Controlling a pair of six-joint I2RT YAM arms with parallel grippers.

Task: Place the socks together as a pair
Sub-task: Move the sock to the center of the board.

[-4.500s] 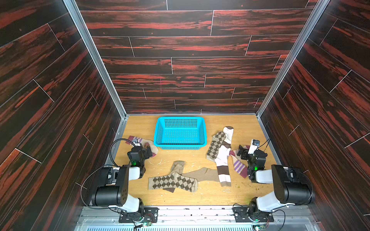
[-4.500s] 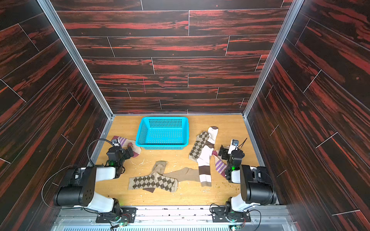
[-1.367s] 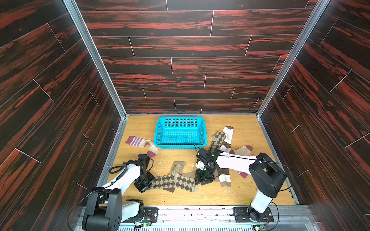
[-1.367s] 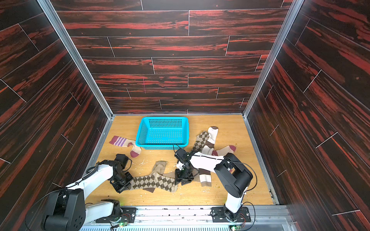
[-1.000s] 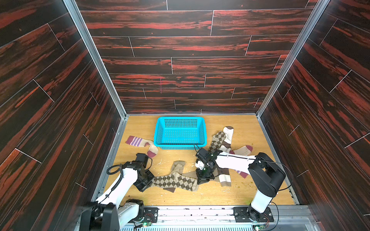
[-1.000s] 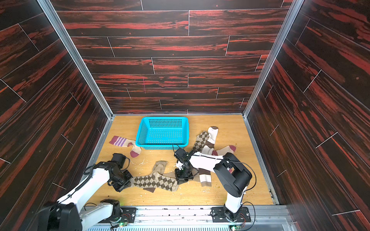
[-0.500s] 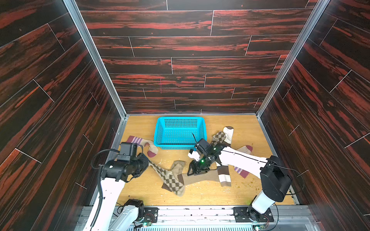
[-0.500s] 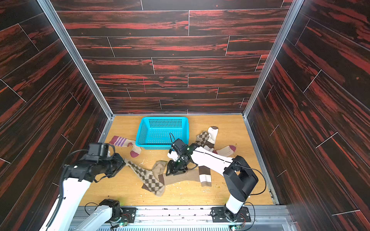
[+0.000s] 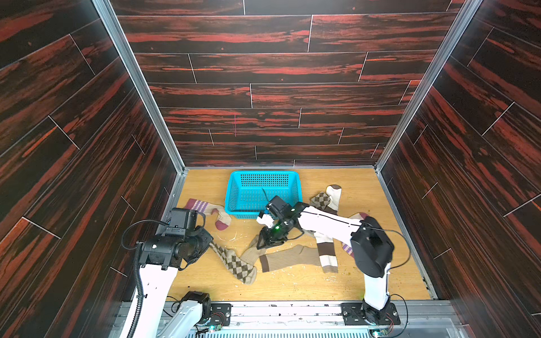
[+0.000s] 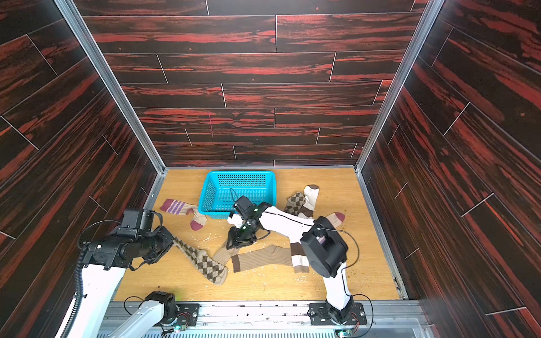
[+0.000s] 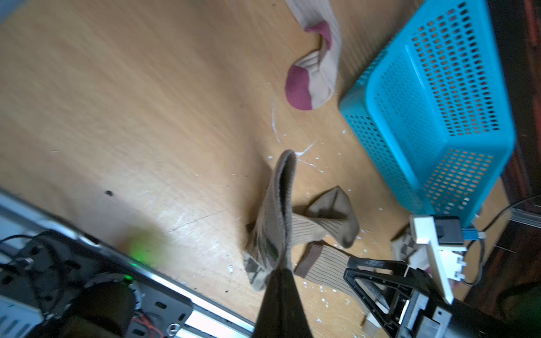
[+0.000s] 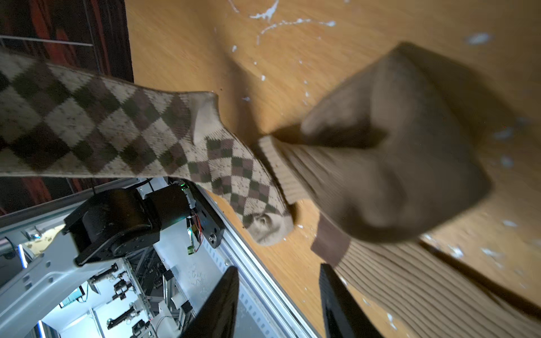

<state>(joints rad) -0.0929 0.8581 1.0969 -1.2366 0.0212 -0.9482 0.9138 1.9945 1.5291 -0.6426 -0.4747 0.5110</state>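
Left wrist view shows the left gripper [image 11: 279,273] clenched on one argyle sock [image 11: 272,222], which hangs slantwise down to the table, while the matching argyle sock [image 9: 320,200] lies well apart beside the basket [image 9: 234,175], nearer the right gripper [image 9: 265,243], whose jaws stand parted and empty

Robotics lab test cell. Dark red wood-pattern wall panels [image 9: 263,87] box in light wooden tabletop [image 9: 292,286] on three sides. Aluminium corner post [image 9: 140,87] at left. Base rail [image 9: 292,314] along bottom edge carries arm mounts, exposed wiring. Right wrist view shows lab equipment [image 12: 117,292] beyond rail.
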